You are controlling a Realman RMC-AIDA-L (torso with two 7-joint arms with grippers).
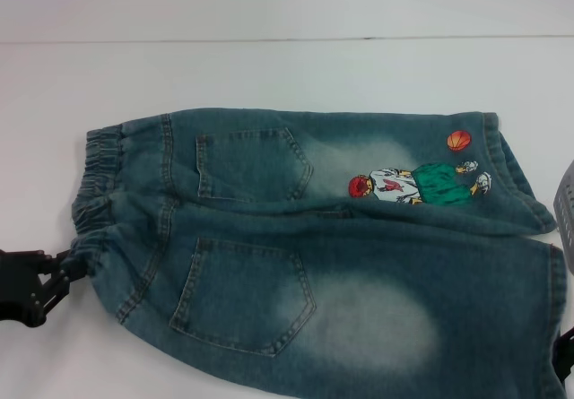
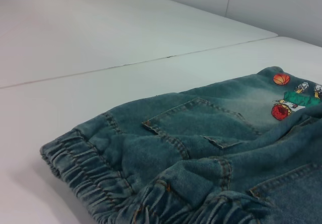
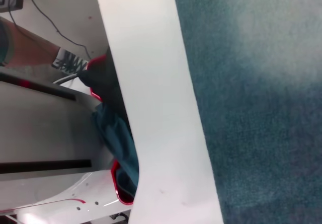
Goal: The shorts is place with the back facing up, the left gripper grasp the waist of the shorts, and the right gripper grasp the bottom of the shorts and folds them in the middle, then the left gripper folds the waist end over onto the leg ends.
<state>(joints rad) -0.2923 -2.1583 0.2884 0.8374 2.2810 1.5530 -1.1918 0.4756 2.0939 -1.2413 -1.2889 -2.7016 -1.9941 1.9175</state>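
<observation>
The denim shorts point(image 1: 314, 255) lie flat on the white table point(image 1: 269, 76) with both back pockets up. The elastic waist point(image 1: 94, 184) is on the left and the leg ends point(image 1: 538, 264) on the right; the far leg carries a cartoon print point(image 1: 421, 184). My left gripper point(image 1: 72, 263) meets the near corner of the waist, where the fabric bunches as if pinched. The left wrist view shows the waistband point(image 2: 85, 168) close up, without fingers. My right gripper point(image 1: 563, 359) shows only as a dark sliver by the near leg hem. The right wrist view shows denim point(image 3: 261, 108) beside the table's near edge.
A grey part of my right arm shows at the right edge beside the leg ends. A seam point(image 1: 287, 39) crosses the table behind the shorts. Past the table's near edge point(image 3: 151, 108), the right wrist view shows a red-rimmed bin with blue cloth point(image 3: 118, 148) and cables.
</observation>
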